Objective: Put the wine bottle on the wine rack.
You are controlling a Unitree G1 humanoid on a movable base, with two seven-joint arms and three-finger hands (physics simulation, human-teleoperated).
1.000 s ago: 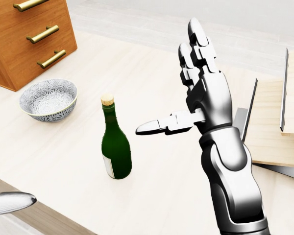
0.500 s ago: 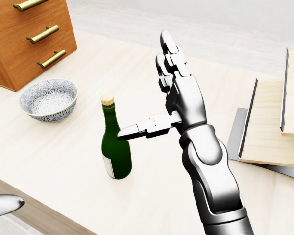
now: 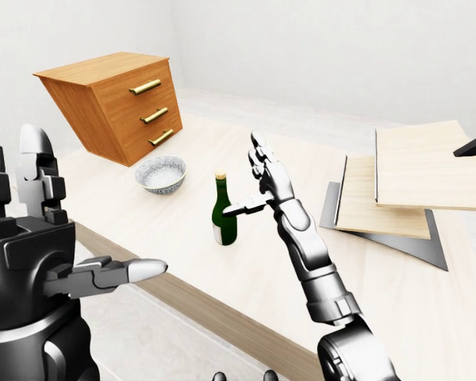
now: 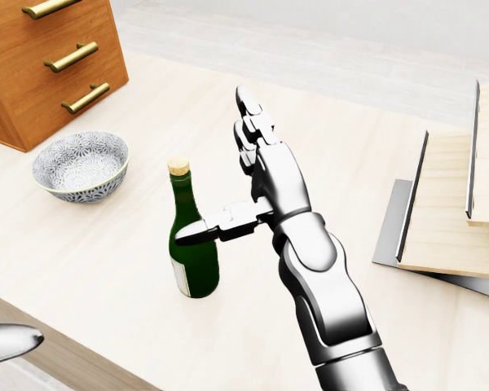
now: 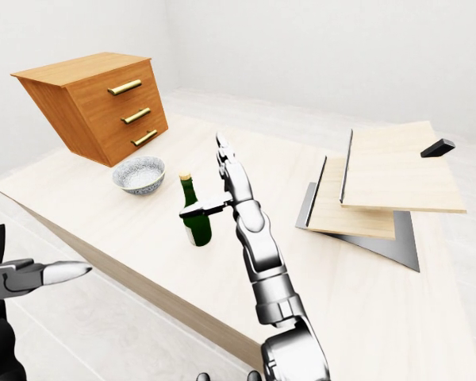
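Observation:
A dark green wine bottle [image 4: 194, 259] with a cork stands upright on the pale table [image 4: 106, 244], near the middle of the head view. My right hand [image 4: 220, 175] is open just to the bottle's right. Its fingers [image 4: 253, 130] point straight up and its thumb [image 4: 202, 230] lies across the bottle's shoulder, with nothing closed round the bottle. My left hand [image 3: 95, 202] is held open at the left of the left-eye view, off the table and far from the bottle. The wine rack [image 3: 397, 182], slanted wooden boards on a grey base, sits at the right.
A wooden chest of drawers [image 4: 41, 57] with brass handles stands at the top left. A patterned bowl [image 4: 80, 165] lies left of the bottle. The table's near edge [image 4: 81, 358] runs across the lower left. A small black block [image 3: 472, 147] rests on the rack's top board.
My right hand has moved left toward the bottle, and its thumb now crosses the bottle's shoulder. The bottle, bowl and camera have stayed put.

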